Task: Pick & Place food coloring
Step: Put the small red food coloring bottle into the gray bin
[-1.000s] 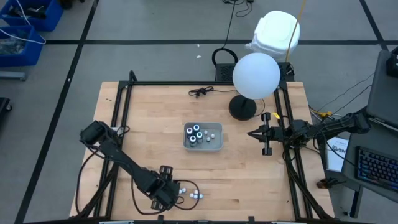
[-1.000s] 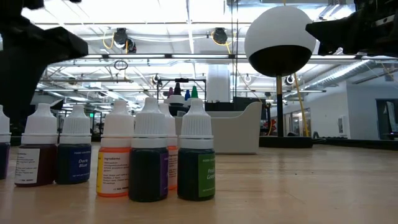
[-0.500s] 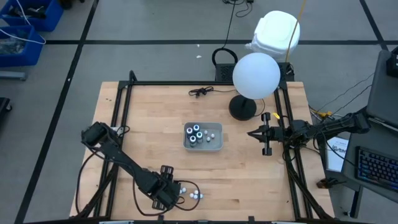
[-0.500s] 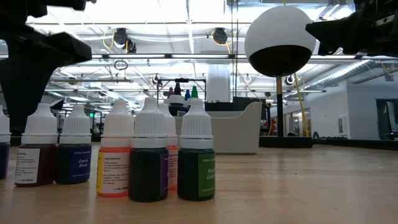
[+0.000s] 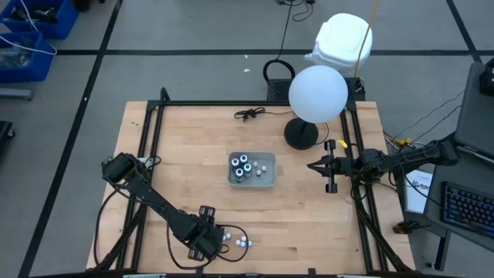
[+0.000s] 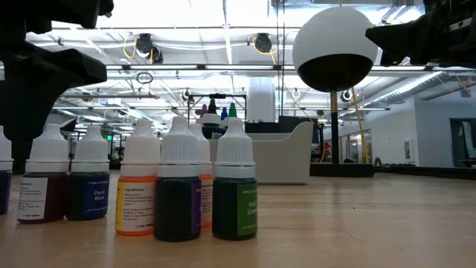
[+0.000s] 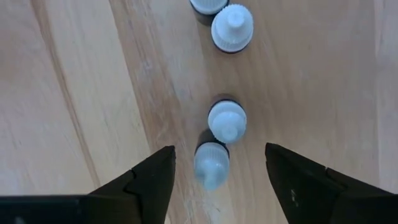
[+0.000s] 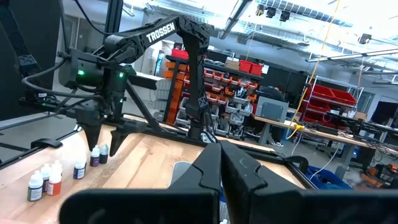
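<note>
Because the food coloring bottles (image 7: 212, 163) stand loose at the table's (image 5: 309, 216) near edge, my left pincer (image 7: 217, 180) hangs above them, jaws spread to straddle one white cap. Others already sit in the grey tray (image 5: 267, 182); my right pincer (image 5: 315, 165) waits closed at the right edge.

White-capped food coloring (image 6: 178, 182) bottles, dark, orange and green, on pale wood table (image 5: 309, 208).

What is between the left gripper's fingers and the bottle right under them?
Nothing visible. The left gripper hangs open over a white-capped bottle that stands between its fingers. A second bottle stands close beside it and may crowd the grasp.
</note>
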Controlling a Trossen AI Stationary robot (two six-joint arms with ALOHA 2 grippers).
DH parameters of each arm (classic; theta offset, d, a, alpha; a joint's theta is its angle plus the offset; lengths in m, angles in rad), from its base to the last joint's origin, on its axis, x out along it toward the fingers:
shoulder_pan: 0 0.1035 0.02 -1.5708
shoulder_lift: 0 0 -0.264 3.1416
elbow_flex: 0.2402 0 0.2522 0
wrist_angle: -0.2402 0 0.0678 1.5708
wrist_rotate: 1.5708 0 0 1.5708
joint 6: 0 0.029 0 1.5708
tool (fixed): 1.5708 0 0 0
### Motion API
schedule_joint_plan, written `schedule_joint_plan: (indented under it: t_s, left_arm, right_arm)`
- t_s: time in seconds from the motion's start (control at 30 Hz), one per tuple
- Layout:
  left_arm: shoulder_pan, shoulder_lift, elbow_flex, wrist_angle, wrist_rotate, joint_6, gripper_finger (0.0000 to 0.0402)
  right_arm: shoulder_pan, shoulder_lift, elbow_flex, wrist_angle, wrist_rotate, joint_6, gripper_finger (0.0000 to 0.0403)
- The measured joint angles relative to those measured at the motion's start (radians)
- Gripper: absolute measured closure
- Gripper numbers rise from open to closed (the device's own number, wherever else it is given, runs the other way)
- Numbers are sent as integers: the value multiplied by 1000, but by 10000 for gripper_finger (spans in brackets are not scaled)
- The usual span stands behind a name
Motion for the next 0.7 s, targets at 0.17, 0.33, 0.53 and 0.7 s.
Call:
schedule_joint_plan:
  t_s: [0.17, 0.33, 0.53, 0.7]
  left_arm:
    - [0, 0, 0, -21, 3, 2, 193]
    - [1, 0, 0, -19, 2, 2, 235]
    - [7, 0, 0, -18, 2, 1, 267]
    - [22, 0, 0, -16, 2, 0, 274]
  right_arm:
    - [0, 0, 0, 0, 0, 0, 403]
    - [0, 0, 0, 0, 0, 0, 403]
    - [0, 0, 0, 0, 0, 0, 403]
    - [0, 0, 0, 0, 0, 0, 403]
